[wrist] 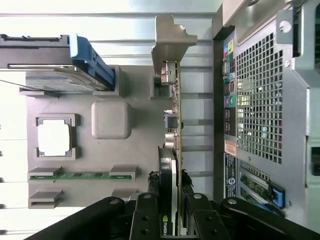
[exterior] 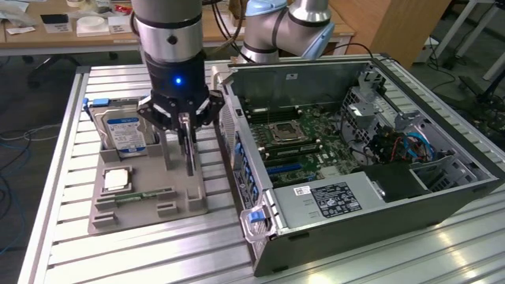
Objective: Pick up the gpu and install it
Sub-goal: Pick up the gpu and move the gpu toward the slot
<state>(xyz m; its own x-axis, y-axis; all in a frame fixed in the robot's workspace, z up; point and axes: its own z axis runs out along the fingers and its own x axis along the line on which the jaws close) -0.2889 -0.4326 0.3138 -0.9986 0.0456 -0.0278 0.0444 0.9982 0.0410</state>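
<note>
The gpu [exterior: 189, 155] is a thin dark card standing on edge over the grey holder tray [exterior: 181, 198], between the hard drive and the computer case. My gripper [exterior: 184, 121] comes down from above and is shut on the card's upper edge. In the wrist view the gpu [wrist: 175, 115] runs away from my gripper [wrist: 170, 212], its black cooler pinched between the fingers and its metal bracket [wrist: 172, 37] at the far end. I cannot tell whether the card's lower edge still rests in the tray [wrist: 140, 100].
The tray also holds a hard drive [exterior: 126, 133] with a blue-white label, a CPU [exterior: 116, 178] and a green memory stick [exterior: 146, 194]. The open computer case [exterior: 355, 148] lies close on the exterior view's right, motherboard [exterior: 304, 139] exposed. A second arm [exterior: 284, 29] stands behind it.
</note>
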